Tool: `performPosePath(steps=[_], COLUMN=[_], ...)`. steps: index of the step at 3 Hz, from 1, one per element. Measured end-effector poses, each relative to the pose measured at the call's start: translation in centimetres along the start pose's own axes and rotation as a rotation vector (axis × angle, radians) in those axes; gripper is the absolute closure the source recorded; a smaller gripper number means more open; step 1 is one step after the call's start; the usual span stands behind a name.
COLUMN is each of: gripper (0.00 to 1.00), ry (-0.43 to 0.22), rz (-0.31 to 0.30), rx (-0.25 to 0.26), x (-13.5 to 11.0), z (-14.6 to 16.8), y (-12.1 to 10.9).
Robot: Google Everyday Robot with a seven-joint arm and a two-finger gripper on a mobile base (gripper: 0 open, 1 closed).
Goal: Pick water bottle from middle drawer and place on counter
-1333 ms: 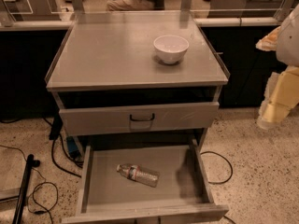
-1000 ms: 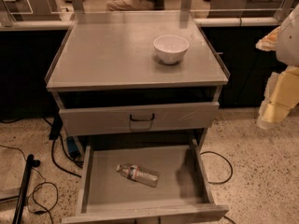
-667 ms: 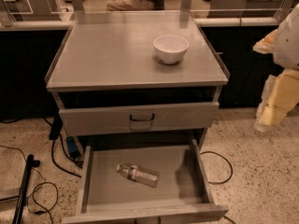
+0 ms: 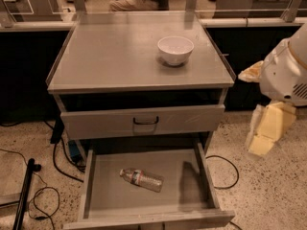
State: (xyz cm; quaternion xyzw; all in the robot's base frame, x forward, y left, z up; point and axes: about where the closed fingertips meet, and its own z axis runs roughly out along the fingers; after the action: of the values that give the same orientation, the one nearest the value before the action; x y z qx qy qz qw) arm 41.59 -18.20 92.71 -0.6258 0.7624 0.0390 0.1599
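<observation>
**Reach toward the bottle.** The water bottle (image 4: 142,179) is shown lying on its side on the bare floor of the open middle drawer (image 4: 184,198). It lies left of centre, with its cap turned toward the back-left, and is clear of every wall. The closed drawer front (image 4: 182,120) above hangs over the drawer's rear edge. The counter (image 4: 110,51) is seen on top, with a white bowl (image 4: 175,49) set toward its right. The gripper (image 4: 264,134) is held off the cabinet's right side, well apart from the bottle. It is spread open. The descent is probably best made from the front, clear of the drawer front above. The grasp should be set across the ribbed body, since a round bottle is likely to roll if nudged.
</observation>
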Motion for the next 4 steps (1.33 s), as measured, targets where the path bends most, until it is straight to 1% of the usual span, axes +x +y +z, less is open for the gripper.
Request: performPosePath(steps=[1,2,3,4], gripper=[0.0,0.0,0.0,0.0], ry=[-0.058,-0.099,-0.094,-0.106], rz=[-0.036,0.021,0.115,0.198], rx=[-0.037,0.02,0.093,0.123], x=[-1.1,-0.6,0.2,1.1], z=[3.4,6.0,9.6,11.7], y=[2.5,2.9,1.7,0.6])
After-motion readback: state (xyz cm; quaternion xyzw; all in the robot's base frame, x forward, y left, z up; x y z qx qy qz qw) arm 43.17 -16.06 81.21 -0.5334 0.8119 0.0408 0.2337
